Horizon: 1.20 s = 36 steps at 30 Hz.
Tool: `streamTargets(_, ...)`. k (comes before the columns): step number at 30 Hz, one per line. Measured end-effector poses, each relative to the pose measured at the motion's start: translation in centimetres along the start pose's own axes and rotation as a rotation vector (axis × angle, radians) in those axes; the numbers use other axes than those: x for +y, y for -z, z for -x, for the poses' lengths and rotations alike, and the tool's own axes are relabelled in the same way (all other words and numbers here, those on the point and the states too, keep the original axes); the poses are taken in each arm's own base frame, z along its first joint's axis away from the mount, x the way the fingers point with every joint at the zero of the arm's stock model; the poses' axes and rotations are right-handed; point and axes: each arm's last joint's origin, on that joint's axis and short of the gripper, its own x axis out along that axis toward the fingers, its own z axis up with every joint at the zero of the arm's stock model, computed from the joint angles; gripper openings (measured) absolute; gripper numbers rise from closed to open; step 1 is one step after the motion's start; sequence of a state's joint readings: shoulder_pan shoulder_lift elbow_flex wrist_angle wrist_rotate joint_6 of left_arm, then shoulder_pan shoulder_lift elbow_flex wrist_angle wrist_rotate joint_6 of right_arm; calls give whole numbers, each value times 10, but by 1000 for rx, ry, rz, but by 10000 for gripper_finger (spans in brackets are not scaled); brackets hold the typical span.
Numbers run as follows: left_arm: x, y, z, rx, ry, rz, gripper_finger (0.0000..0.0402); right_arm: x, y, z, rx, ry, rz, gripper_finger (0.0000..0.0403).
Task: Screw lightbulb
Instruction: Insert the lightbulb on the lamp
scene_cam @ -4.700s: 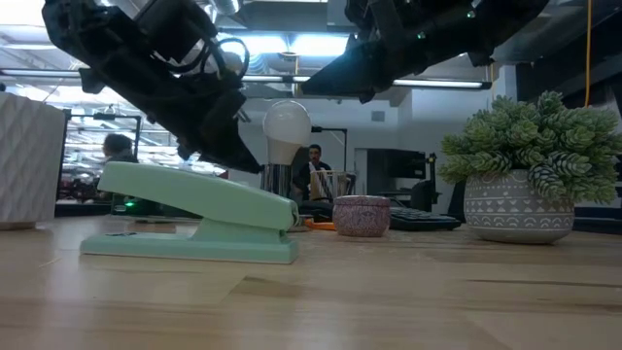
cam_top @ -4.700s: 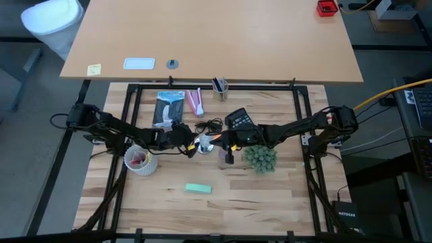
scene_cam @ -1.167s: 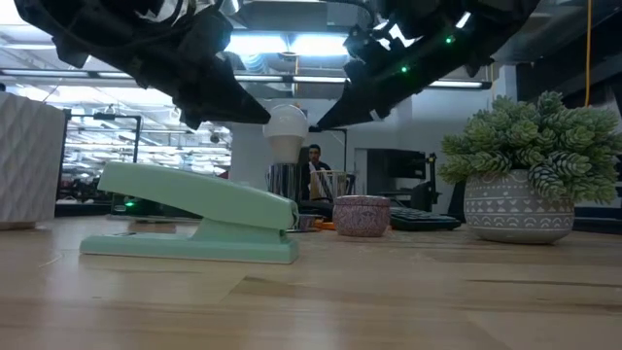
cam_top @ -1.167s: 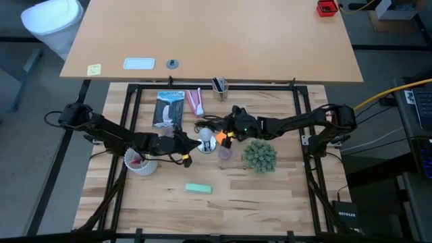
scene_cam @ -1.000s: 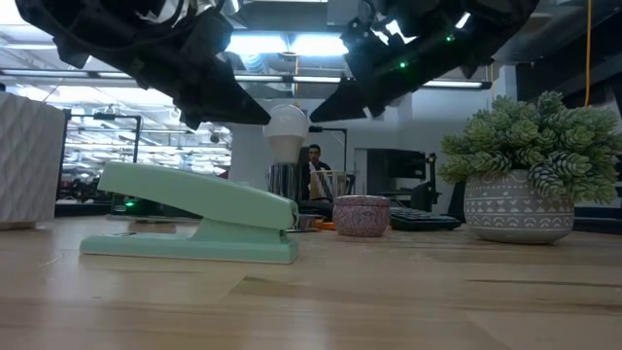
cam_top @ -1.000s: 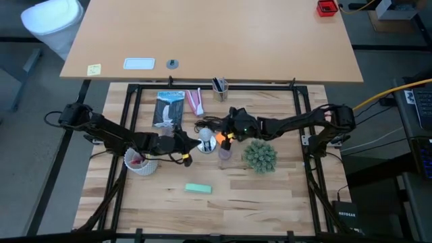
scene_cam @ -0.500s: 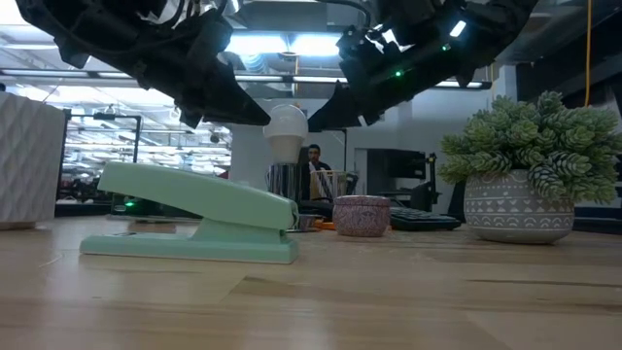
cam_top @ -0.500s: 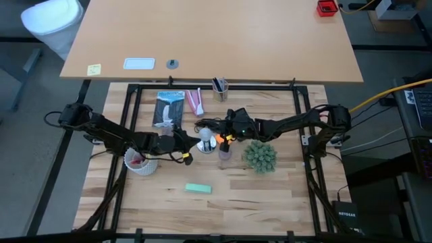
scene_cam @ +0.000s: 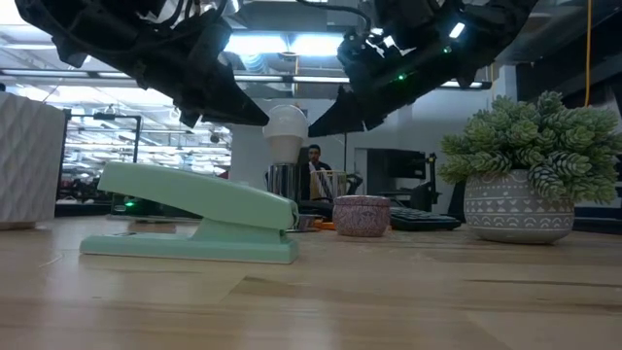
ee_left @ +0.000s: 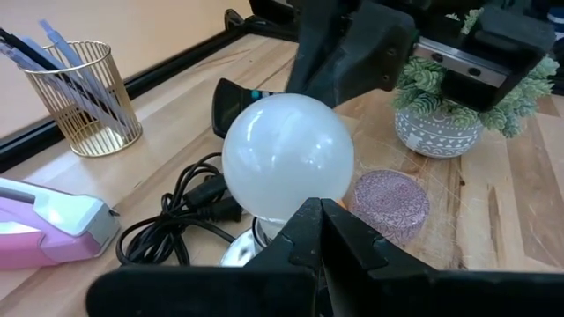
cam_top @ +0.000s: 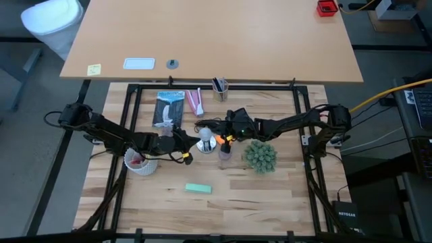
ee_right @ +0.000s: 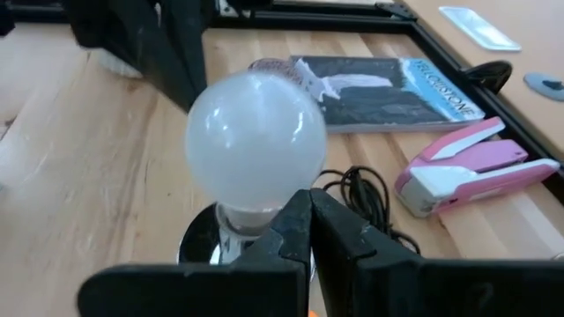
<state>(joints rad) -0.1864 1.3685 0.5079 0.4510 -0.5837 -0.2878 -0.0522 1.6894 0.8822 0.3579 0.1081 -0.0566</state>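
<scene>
The frosted-white lightbulb (cam_top: pixel 204 133) stands upright with its narrow base in a socket on a shiny silver disc (ee_right: pixel 198 248) with a black cord (ee_left: pixel 185 211), mid-table. It also shows in the low view (scene_cam: pixel 287 124) and both wrist views (ee_left: pixel 286 158) (ee_right: pixel 256 145). My left gripper (cam_top: pixel 192 141) is shut, its tip (ee_left: pixel 313 211) at the bulb's left side. My right gripper (cam_top: pixel 217 138) is shut, its tip (ee_right: pixel 301 201) at the bulb's right side near the neck. My left gripper's shut fingertips (scene_cam: pixel 260 117) stand right at the bulb's left side, slanting down from the table's left. I cannot tell whether they touch it. My right gripper's shut fingertips (scene_cam: pixel 316 124) stand right at the bulb's right side, slanting down from the table's right. I cannot tell whether they touch it.
A purple tin (ee_left: pixel 390 204) and a potted plant (cam_top: pixel 260 156) stand right of the bulb. A mint stapler (cam_top: pixel 197 189) lies nearer the front, a white cup (cam_top: pixel 140 160) under the left arm. A pink stapler (ee_right: pixel 476 172), a book (cam_top: pixel 169 108) and a gold pen cup (ee_left: pixel 84 101) stand behind.
My right gripper has eased toward the table's back and a little down, closing in on the bulb's right side. The bulb has stayed upright on its base.
</scene>
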Motion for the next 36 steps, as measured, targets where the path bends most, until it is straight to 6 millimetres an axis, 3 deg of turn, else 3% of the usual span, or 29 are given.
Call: streamTargets(36,4,4,0,11,-99,17,0,13,-1,1,-7,-130,6,12)
